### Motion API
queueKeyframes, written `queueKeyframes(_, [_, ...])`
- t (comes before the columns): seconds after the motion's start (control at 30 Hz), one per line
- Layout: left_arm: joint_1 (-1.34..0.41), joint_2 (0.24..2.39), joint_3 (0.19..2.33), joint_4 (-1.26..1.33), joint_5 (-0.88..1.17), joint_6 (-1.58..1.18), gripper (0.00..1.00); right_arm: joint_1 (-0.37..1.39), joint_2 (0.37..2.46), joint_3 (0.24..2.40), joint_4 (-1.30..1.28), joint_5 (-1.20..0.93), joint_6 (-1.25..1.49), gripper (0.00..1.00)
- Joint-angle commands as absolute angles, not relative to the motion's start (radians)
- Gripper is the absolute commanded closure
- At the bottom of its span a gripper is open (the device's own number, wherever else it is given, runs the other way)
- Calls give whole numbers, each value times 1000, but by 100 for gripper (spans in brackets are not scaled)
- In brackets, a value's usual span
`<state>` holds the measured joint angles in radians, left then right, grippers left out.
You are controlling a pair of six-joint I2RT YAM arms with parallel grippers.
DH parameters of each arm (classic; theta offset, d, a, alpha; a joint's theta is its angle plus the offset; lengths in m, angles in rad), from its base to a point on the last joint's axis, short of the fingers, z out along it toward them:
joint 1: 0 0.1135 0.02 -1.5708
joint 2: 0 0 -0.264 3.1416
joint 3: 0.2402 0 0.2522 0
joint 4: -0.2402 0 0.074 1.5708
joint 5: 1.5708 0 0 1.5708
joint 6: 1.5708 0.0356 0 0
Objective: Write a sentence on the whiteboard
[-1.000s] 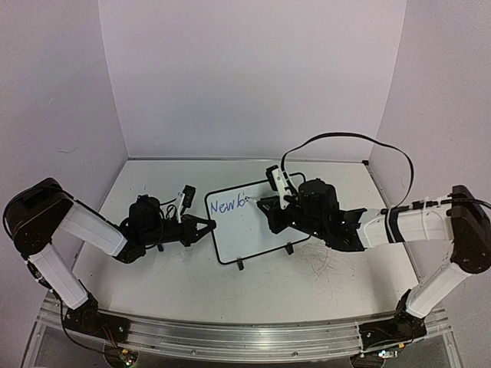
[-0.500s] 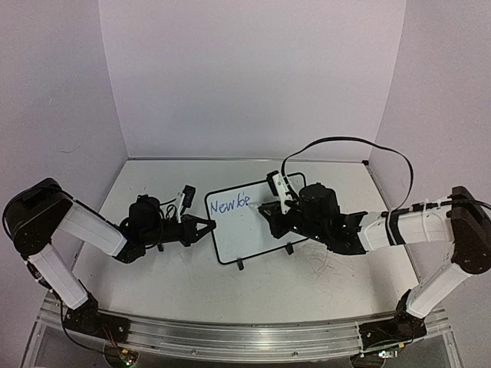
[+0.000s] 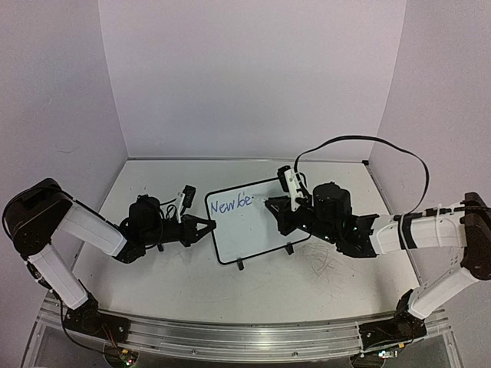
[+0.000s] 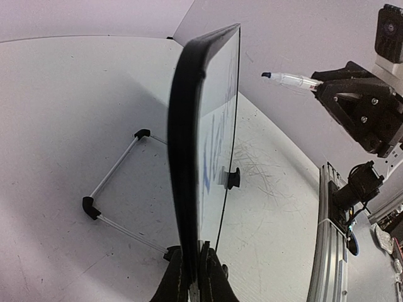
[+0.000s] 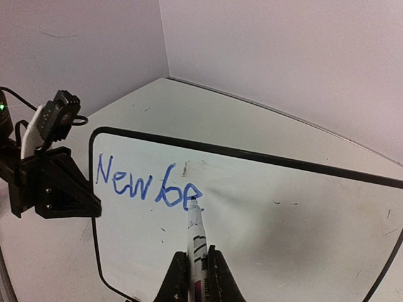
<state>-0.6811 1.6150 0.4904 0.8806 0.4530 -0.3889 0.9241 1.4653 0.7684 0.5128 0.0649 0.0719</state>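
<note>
Your right gripper (image 5: 198,277), pinching the marker (image 5: 196,234), just added the "e" so the sentence (image 5: 146,182) reads "New be"; left gripper (image 4: 194,272) pinches the whiteboard (image 5: 302,217) edge, lots left.

**Blue handwriting on the whiteboard (image 5: 283,207) — "New be"**

The sentence (image 5: 148,182) stood in blue marker ink near the upper left corner of the whiteboard's white face and read "New be": a capital N, then "ew", a small gap, then "be", the line climbing slightly toward the right. In the left wrist view the same blue strokes showed nearly edge-on and could not be read. The marker (image 5: 196,242) carried dark print on its white barrel — too small and blurred to make out.
</note>
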Motion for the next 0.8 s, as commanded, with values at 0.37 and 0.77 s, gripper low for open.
queueKeyframes(0.37, [-686,1608,489,766,417,-345,100,907,1500,813,528,146,100,100])
queueKeyframes(0.77, [-686,1606,489,765,420,-345,100,905,1526,831,522,154,98,100])
